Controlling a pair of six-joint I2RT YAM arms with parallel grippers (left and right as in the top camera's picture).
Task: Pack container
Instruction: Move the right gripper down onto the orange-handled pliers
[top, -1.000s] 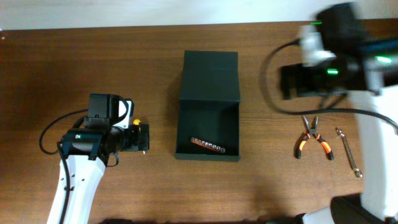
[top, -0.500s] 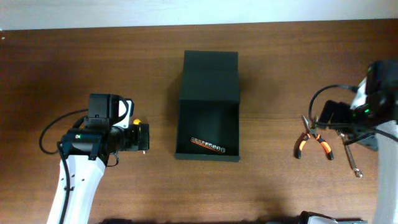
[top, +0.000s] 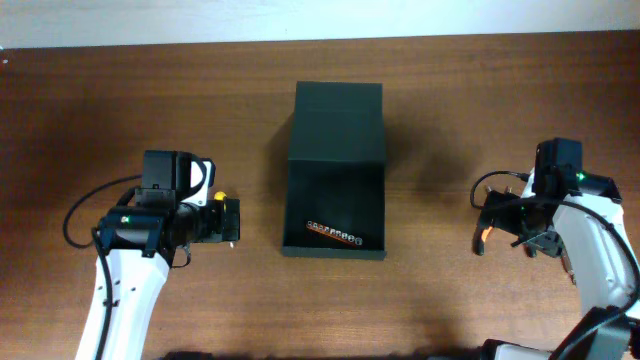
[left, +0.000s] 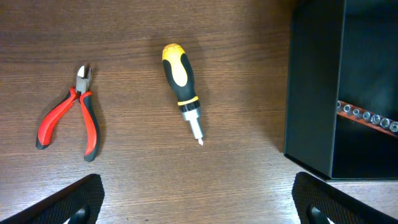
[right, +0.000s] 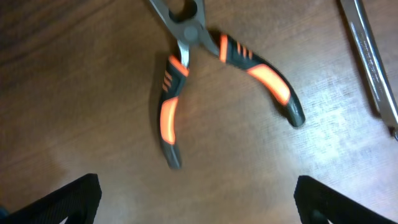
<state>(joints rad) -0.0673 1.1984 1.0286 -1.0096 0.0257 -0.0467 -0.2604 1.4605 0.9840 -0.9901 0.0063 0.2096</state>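
The dark green-black container (top: 300, 205) stands open at the table's middle, its flat lid (top: 338, 120) lying behind it. A strip of bits (top: 335, 236) lies inside; it also shows in the left wrist view (left: 367, 117) behind the container wall (left: 311, 93). My left gripper (top: 231, 220) is open and empty (left: 199, 208), left of the container. Ahead of it lie a yellow-black screwdriver (left: 181, 84) and red pliers (left: 68, 121). My right gripper (top: 497, 217) is open and empty (right: 199, 202), hovering over orange-black pliers (right: 211, 56).
A metal wrench (right: 373, 56) lies just right of the orange pliers. In the overhead view only parts of the pliers and the wrench show around my right arm. Bare wooden table (top: 440, 290) lies between the container and my right gripper.
My right arm has swung from the back right down and towards the front, ending above the orange-black pliers. My left arm and the container have not moved.
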